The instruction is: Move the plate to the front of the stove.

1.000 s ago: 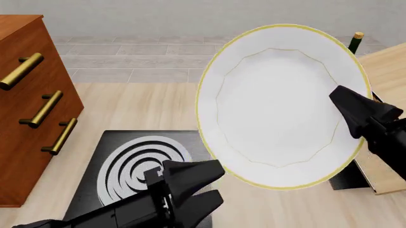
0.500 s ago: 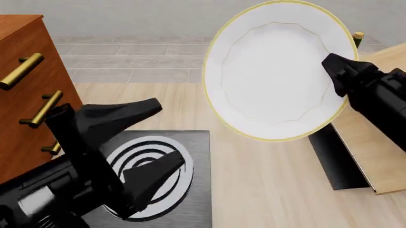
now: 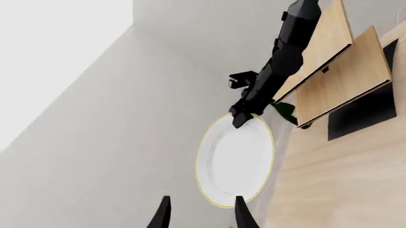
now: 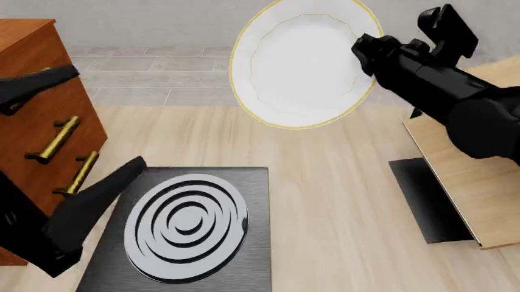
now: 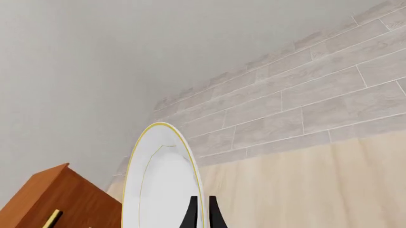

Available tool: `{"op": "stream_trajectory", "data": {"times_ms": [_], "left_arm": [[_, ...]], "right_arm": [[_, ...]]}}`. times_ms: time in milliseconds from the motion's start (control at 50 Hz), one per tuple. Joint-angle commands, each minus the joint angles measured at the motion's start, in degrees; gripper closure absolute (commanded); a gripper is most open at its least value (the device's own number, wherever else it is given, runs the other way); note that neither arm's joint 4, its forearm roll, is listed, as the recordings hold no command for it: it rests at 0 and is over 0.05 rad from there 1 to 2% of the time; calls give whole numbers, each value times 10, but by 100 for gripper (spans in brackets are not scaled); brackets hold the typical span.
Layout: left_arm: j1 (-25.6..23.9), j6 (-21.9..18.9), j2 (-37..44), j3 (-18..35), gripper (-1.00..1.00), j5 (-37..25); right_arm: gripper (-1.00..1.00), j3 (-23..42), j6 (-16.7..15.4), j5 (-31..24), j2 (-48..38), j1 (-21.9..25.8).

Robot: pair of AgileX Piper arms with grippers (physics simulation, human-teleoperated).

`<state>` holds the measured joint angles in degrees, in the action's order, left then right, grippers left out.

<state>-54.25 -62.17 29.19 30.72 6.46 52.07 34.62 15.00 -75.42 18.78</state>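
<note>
In the front view the stove lies flat on the table in the lower middle of the frame. The plate is up in the air at the top middle, tipped up on its edge, above and behind the stove. The right end effector comes in from the upper right and pinches the plate's right edge. The left end effector is at the left edge, its fingers wide apart, in front of the drawer cabinet. A wooden board lies at the right edge, with a flat dark panel poking out from under it.
</note>
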Motion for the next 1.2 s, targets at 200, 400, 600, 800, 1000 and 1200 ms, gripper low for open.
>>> {"op": "stream_trajectory", "data": {"times_ms": [200, 400, 600, 800, 1000, 1200], "left_arm": [[33, 108, -74, 66, -100, -121], [45, 111, -94, 72, -100, -139], [57, 116, -104, 78, -100, -150], [64, 120, -107, 79, -100, -153], [70, 120, -113, 79, -100, -155], [74, 123, -120, 81, -100, -163]], "right_arm": [[100, 180, 44, -22, -209, 31], [100, 234, 53, -35, -266, 41], [100, 262, 64, -34, -316, 60], [100, 279, 78, -24, -354, 69], [100, 280, 88, -8, -377, 79], [100, 289, 101, 8, -412, 84]]}}
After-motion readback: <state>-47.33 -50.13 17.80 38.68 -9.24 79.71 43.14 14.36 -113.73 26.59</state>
